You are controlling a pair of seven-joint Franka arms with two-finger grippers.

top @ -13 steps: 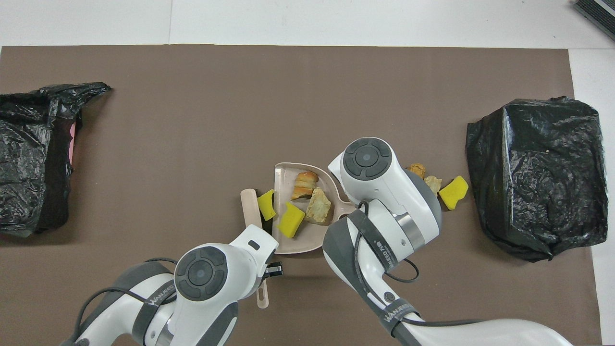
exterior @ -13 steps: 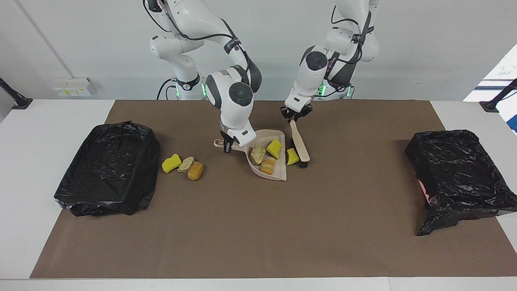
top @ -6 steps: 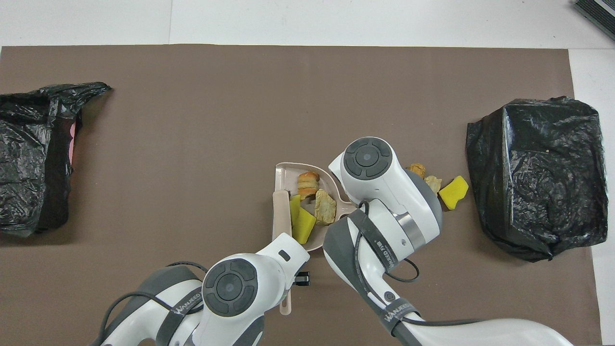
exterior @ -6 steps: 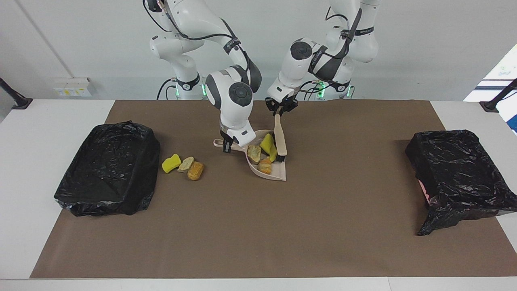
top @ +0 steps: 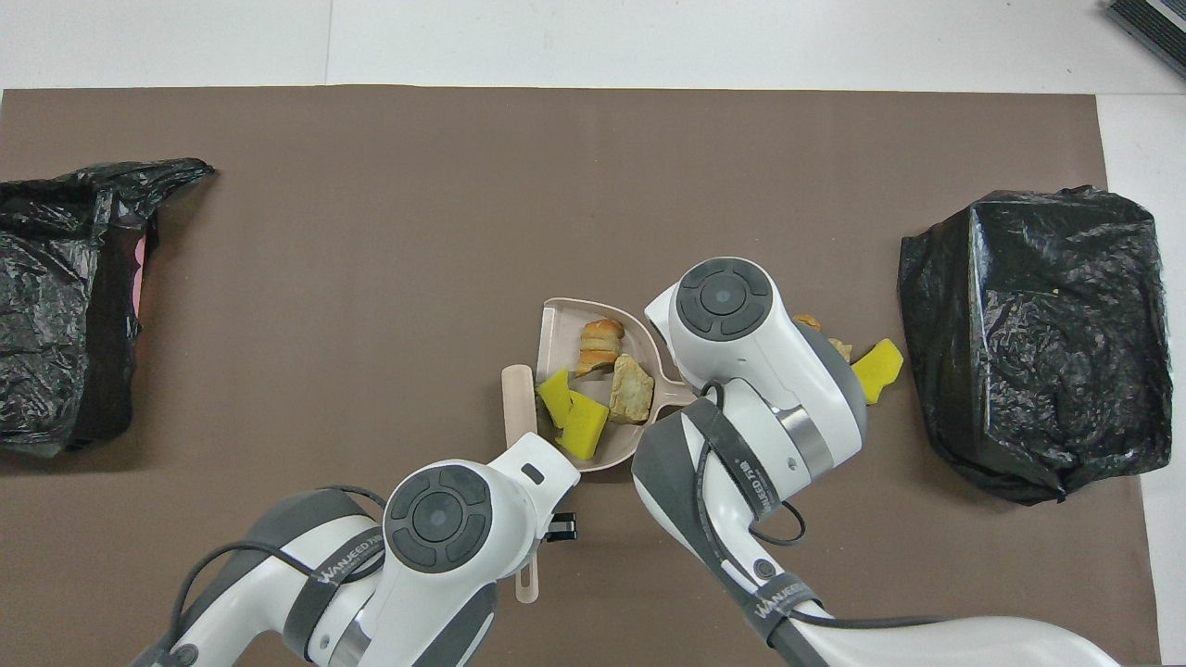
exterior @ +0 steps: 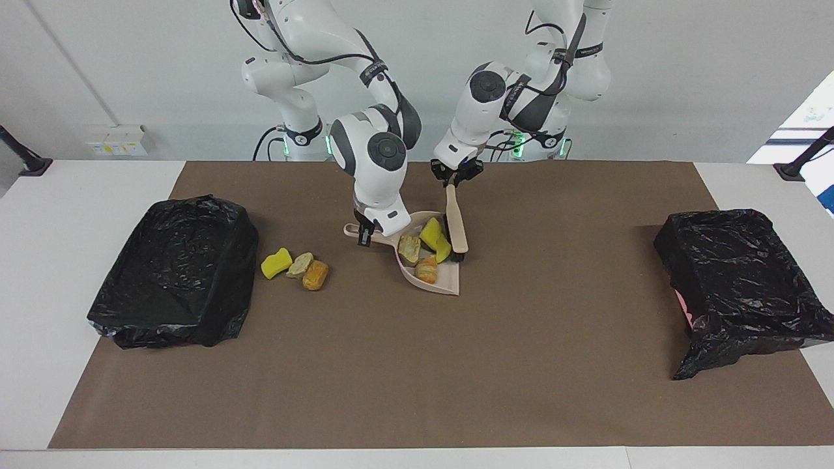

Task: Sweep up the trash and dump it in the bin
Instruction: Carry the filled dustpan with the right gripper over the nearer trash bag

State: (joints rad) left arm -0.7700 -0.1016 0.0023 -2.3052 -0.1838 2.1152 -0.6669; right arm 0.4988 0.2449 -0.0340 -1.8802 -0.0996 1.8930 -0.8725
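Here, a beige dustpan sits on a brown mat covering a white surface, roughly midway between two bins lined with black bags. Four pieces of trash lie in the dustpan: two yellow sponge chunks, a pale rock-like lump and an orange-brown bread-like piece. The right gripper is down at the dustpan's handle, its fingers pinching that handle. The left gripper is just above the dustpan, its fingers pressed together on the handle of a beige brush, which slants down so its dark bristles rest at the dustpan's open edge, beside the sponge chunks. Three more pieces of trash, one yellow, one pale, one orange-brown, lie in a touching cluster on the mat beside the dustpan, toward the right arm's end, just short of one bin. The other bin stands well apart from the dustpan, toward the left arm's end.
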